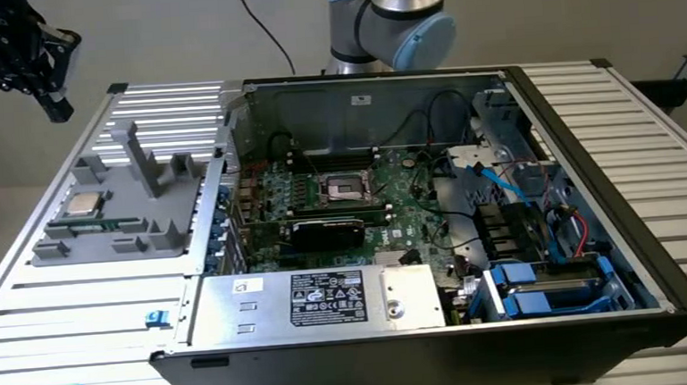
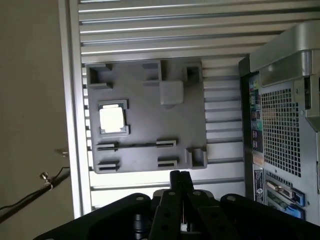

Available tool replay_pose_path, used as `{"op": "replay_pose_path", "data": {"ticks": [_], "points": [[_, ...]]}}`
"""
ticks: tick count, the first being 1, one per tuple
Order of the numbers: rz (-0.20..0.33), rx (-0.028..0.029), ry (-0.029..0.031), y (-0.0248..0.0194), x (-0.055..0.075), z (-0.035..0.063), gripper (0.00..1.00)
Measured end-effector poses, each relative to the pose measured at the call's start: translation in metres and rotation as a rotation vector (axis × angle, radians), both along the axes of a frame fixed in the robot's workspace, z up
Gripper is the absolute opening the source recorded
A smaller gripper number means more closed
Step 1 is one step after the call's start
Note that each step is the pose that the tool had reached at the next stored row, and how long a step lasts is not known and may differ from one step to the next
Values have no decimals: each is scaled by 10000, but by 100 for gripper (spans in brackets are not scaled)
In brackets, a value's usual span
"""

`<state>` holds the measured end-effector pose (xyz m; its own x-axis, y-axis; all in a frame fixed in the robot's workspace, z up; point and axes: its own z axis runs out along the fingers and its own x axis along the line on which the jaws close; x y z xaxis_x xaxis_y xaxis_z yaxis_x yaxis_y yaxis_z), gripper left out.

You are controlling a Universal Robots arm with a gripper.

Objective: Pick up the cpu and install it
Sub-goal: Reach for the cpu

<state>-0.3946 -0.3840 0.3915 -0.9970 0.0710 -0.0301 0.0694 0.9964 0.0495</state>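
Grey tray (image 2: 150,125), cpu (image 2: 111,119) flat (metal up)

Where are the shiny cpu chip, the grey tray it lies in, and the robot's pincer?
cpu (image 2: 111,119), wrist view, middle of its shiny metal top.
grey tray (image 2: 145,127), wrist view, bare flat floor near its middle.
pincer (image 2: 180,175), wrist view, tips of its shut fingers.

arm (image 1: 386,15): upright at base | tool (image 2: 180,175): aloft, pointing down, closed
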Motion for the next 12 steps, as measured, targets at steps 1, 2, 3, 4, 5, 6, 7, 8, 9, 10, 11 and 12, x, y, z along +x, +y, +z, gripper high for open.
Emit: {"op": "replay_pose_path", "data": {"ticks": [1,2,3,4,5,6,7,8,9,10,11,12], "points": [[0,0,-1,18,-45,-2,11],[-2,0,0,38,-90,-4,11],[-1,0,-1,57,-135,-6,11],[0,0,-1,77,-180,-8,11],[0,0,0,98,-222,-9,11],[-1,0,0,121,-261,-11,11],[-1,0,0,144,-298,-12,11],[-1,0,-1,166,-335,-13,11],[0,1,-1,188,-375,-16,11],[0,0,-1,208,-415,-17,11],[0,0,-1,228,-455,-18,11],[0,0,0,248,-494,-19,11]]}}
